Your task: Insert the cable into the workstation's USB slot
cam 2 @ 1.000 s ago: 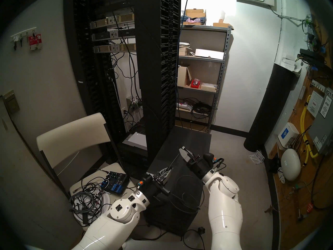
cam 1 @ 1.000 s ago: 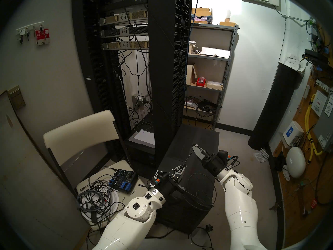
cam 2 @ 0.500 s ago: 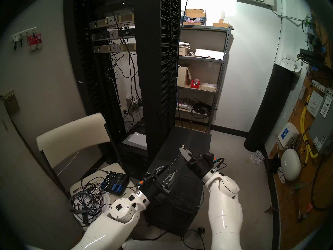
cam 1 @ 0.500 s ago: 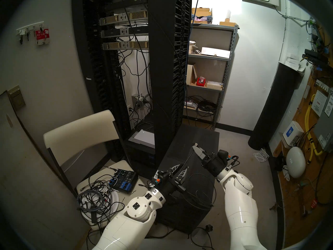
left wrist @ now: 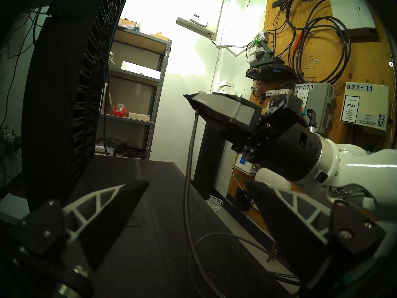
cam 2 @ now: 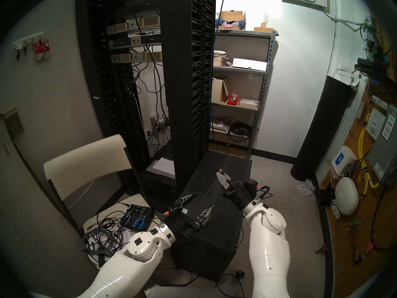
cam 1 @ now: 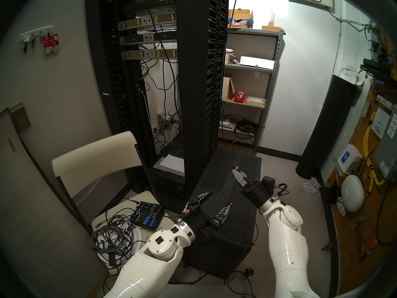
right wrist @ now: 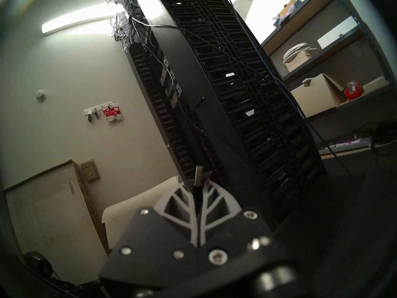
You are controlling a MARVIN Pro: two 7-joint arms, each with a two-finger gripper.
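The workstation (cam 1: 232,162) is a black tower case on the floor in front of me; its USB ports do not show. My right gripper (cam 1: 235,172) is shut on the cable's plug (cam 1: 236,168), silver tip pointing up and away, above the case top. The right wrist view shows the tip (right wrist: 198,175) sticking out of the shut fingers. The thin cable (cam 1: 223,188) hangs down from it and loops on the case. My left gripper (cam 1: 214,203) is wide open; the cable (left wrist: 189,162) runs between its fingers without touching them.
The tall black server rack (cam 1: 199,97) stands just left of the workstation. A white chair (cam 1: 96,157) at the left holds a blue-black audio mixer (cam 1: 148,214) and tangled cords (cam 1: 111,233). A metal shelf (cam 1: 247,86) and a black cylinder (cam 1: 328,129) stand at the back right.
My left gripper has opened and let go of the cable. My right gripper has moved slightly up and away with the plug.
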